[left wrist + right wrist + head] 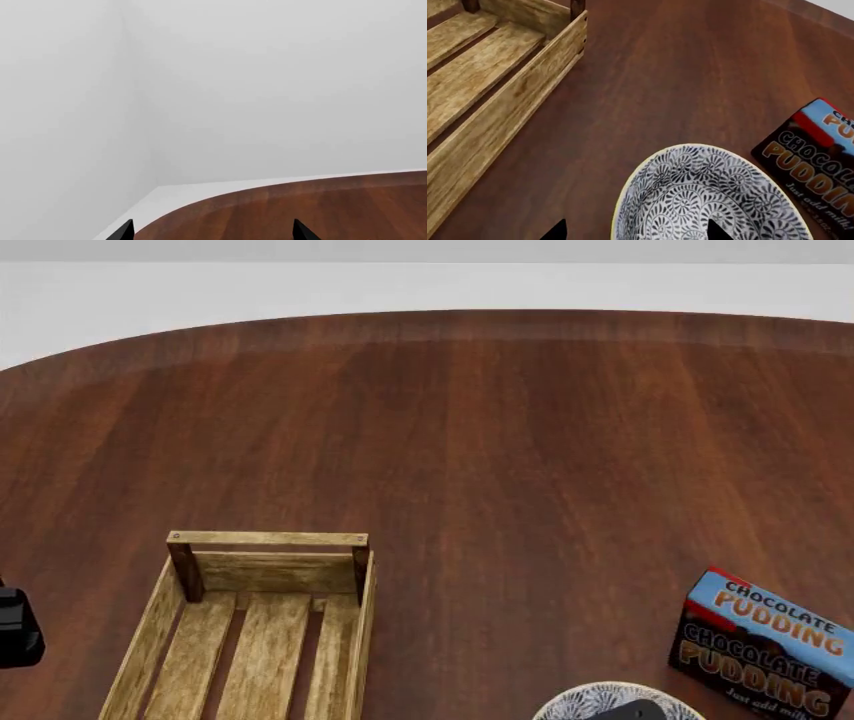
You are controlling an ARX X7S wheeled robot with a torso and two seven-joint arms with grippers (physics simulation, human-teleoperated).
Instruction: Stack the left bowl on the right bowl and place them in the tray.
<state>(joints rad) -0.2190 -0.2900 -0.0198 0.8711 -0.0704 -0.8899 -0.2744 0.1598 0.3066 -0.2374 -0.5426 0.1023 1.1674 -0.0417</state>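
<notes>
The right pincer (635, 234) hangs directly above a patterned bowl (710, 200). Only its two dark fingertips (555, 232) show at the frame edge, spread apart, one over the desk (680, 75) outside the bowl's rim and one over the bowl's inside; neither visibly touches it. The bowl sits upright on the desk, white with a dense black pattern. Just beside it on one side stands a blue chocolate pudding box (817, 160), apart from the rim. On the bowl's other side, with bare desk between, lies the tray (487, 85), an empty light-wood crate with a slatted bottom.

The left pincer (212, 232) is over the desk's curved edge, its two tips spread with nothing between them. No second bowl is identifiable in any view.
</notes>
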